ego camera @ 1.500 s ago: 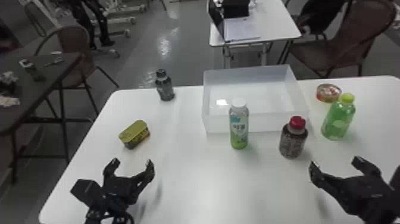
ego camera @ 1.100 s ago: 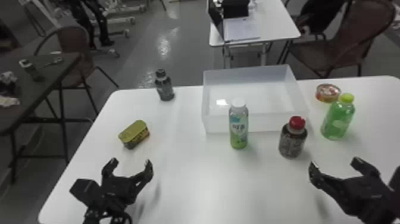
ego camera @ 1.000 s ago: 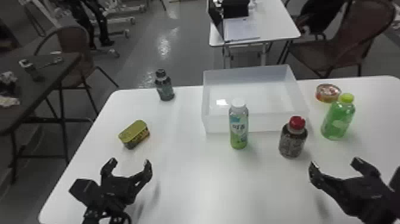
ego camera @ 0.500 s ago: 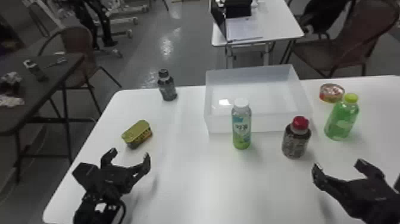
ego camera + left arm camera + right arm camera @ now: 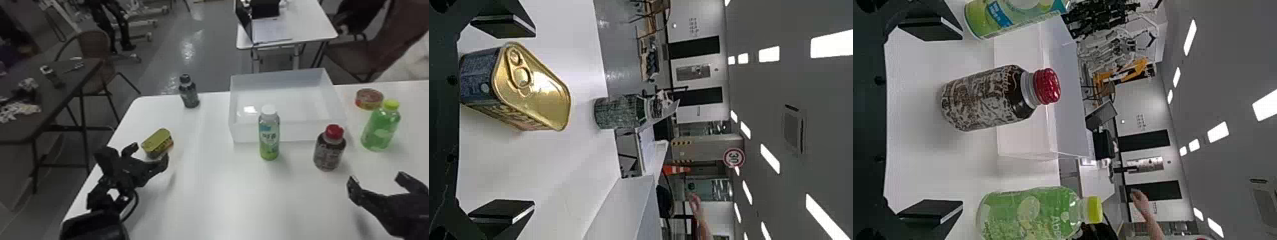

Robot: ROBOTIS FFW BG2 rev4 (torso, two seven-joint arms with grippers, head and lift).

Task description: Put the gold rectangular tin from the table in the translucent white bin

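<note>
The left tool has neared the gold tin, fingers spread apart; centre it between them before closing.

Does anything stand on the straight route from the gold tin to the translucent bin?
Nothing visible: bare table lies between tin and bin. The black-capped bottle stands farther back; the white-capped bottle, at the bin's front, is aside too.

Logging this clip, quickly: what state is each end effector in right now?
Left end effector: open, holding nothing; the gold tin is on the table, ungrasped.
Right end effector: open, holding nothing.
</note>
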